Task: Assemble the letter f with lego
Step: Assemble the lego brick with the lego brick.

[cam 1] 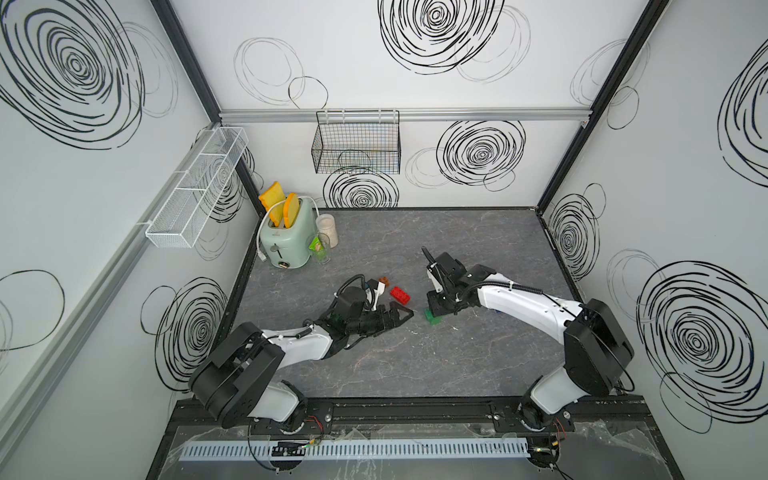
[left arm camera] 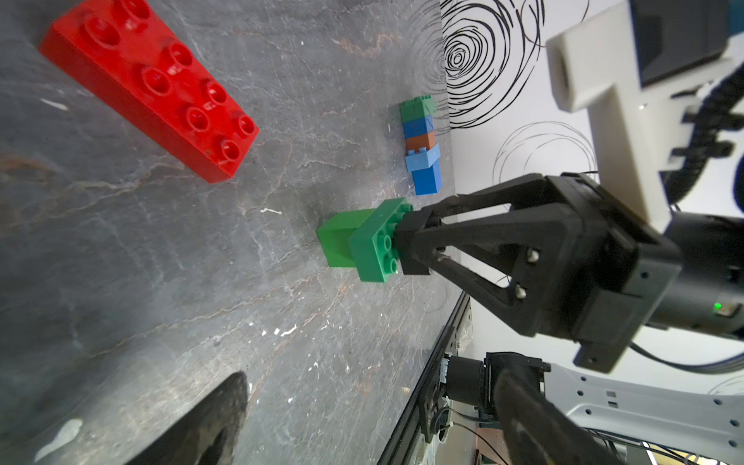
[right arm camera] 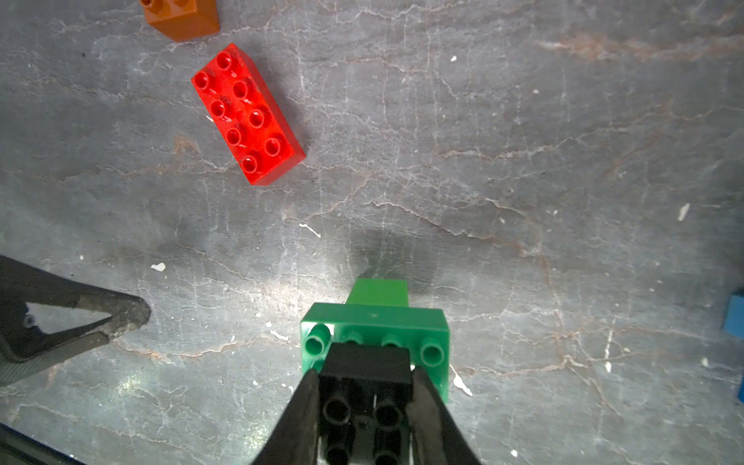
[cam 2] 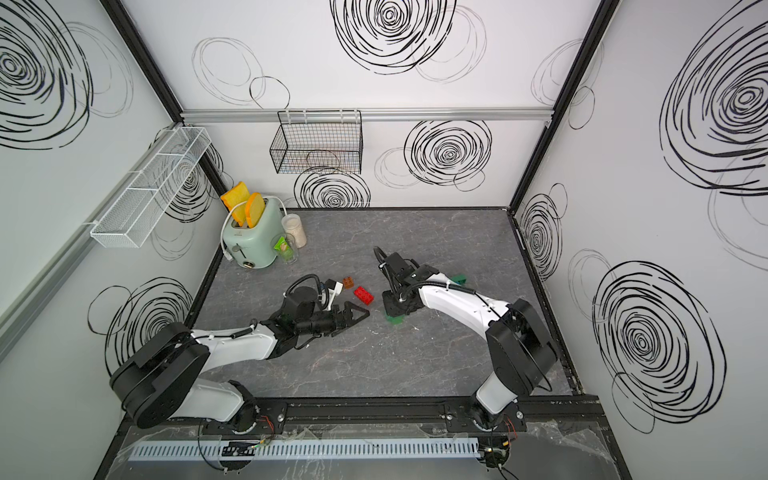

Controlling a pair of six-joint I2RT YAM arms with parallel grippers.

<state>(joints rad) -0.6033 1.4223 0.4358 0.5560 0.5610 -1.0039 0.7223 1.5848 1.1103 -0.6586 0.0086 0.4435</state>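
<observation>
Grey marbled worktop; assembly judged about midway. A five-brick column in green, blue and brown lies toward the right edge. A red oblong brick and an orange square brick lie loose near the middle. The left hand rests low, released. The right hand points down, clenching a black square brick seated on a green oblong brick atop a light-green square brick.

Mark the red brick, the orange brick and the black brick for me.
red brick (right arm camera: 247,114), right wrist view, studded top face.
orange brick (right arm camera: 181,22), right wrist view, side wall.
black brick (right arm camera: 364,360), right wrist view, plain side wall.
</observation>
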